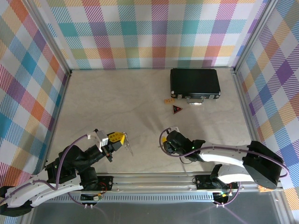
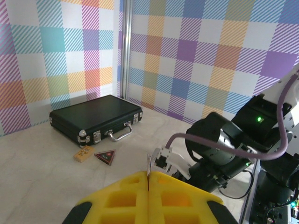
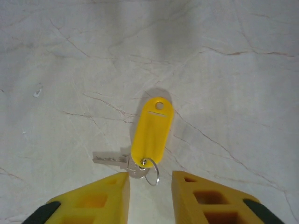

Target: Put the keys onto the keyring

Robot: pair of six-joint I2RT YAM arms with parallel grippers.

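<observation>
A small silver key (image 3: 111, 159) with a long yellow tag (image 3: 152, 133) and a thin wire ring lies flat on the table. My right gripper (image 3: 149, 177) hangs just above it, open, its yellow fingertips (image 3: 119, 184) either side of the key's ring end and not touching. In the top view the right gripper (image 1: 170, 141) points down at the table's near middle. My left gripper (image 2: 148, 179) is shut on the keyring (image 2: 149, 164), seen edge-on as a thin grey metal strip. Seen from above, the left gripper (image 1: 121, 137) holds the keyring (image 1: 129, 146) off the table, to the left of the right gripper.
A black case (image 1: 195, 83) lies at the back right, with a small tan tag (image 1: 168, 100) and a dark red triangular tag (image 1: 177, 109) in front of it. Checked walls close in three sides. Bare tabletop (image 1: 117, 98) spreads between the arms and the back wall.
</observation>
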